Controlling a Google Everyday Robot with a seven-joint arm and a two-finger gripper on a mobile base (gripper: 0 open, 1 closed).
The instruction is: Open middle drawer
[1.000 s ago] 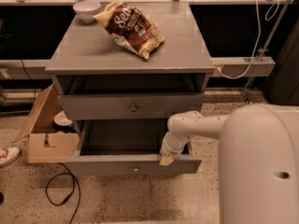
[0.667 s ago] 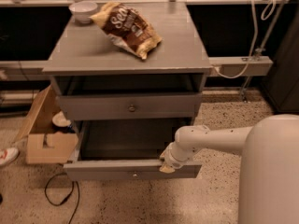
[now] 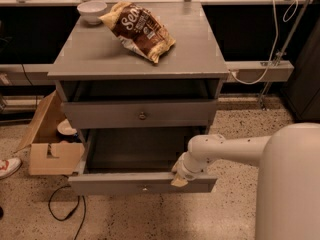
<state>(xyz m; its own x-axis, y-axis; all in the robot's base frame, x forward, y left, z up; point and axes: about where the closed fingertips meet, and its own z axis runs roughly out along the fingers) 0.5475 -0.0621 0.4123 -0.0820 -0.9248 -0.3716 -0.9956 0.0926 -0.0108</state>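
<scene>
The gripper is seen at the front edge of the pulled-out middle drawer beneath it; its grip cannot be told.

My arm is a smooth cream-white tube, thick and rounded, speckled with a few small dark dots that may be screws. It swells into a ball-like joint, then narrows through a short ringed collar to the gripper. The gripper is a duller tan-yellow and sits at the top edge of the middle drawer front, right of centre. The lower right of my view is filled by a big pale domed shell, matte and softly curved.
</scene>
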